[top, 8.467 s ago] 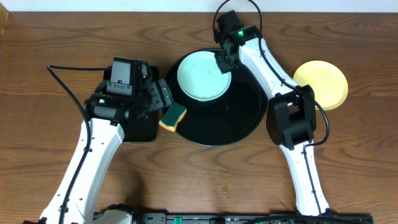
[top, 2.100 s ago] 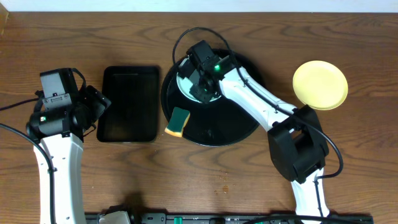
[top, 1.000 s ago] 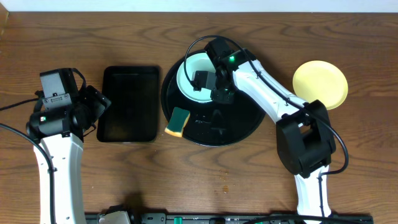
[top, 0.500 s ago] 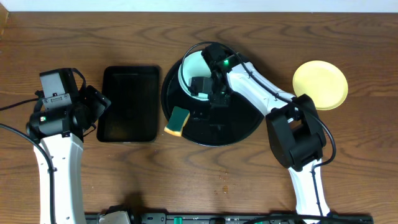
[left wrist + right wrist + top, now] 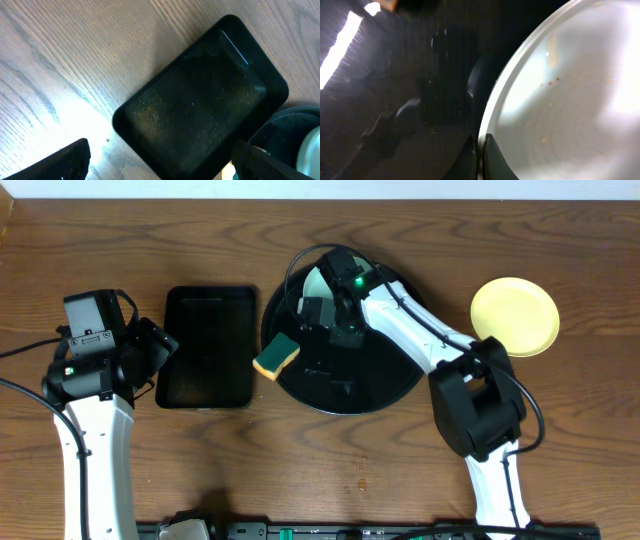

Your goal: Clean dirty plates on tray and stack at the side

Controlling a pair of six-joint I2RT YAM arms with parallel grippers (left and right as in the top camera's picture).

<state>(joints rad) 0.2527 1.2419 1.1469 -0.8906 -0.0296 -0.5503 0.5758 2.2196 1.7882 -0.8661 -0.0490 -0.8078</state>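
Observation:
On the round black tray [image 5: 370,375] a pale mint plate [image 5: 318,282] stands tilted, one edge raised. My right gripper [image 5: 338,318] is shut on its rim. In the right wrist view the two fingers [image 5: 470,159] pinch the thin rim, and the plate [image 5: 560,105] shows a few small brown specks. A pale yellow plate [image 5: 515,316] lies on the table right of the tray. My left gripper [image 5: 160,346] is open beside the rectangular tray, holding nothing; its fingers [image 5: 67,160] stand wide apart above the wood.
A yellow-and-green sponge [image 5: 277,356] rests against the round tray's left rim. A smaller rectangular black tray [image 5: 208,346] [image 5: 200,105] lies between the left arm and the round tray [image 5: 295,125]. Bare wooden table surrounds everything.
The right gripper has closed on the mint plate's rim and tipped the plate up. The sponge has shifted up and left. The left arm has moved left.

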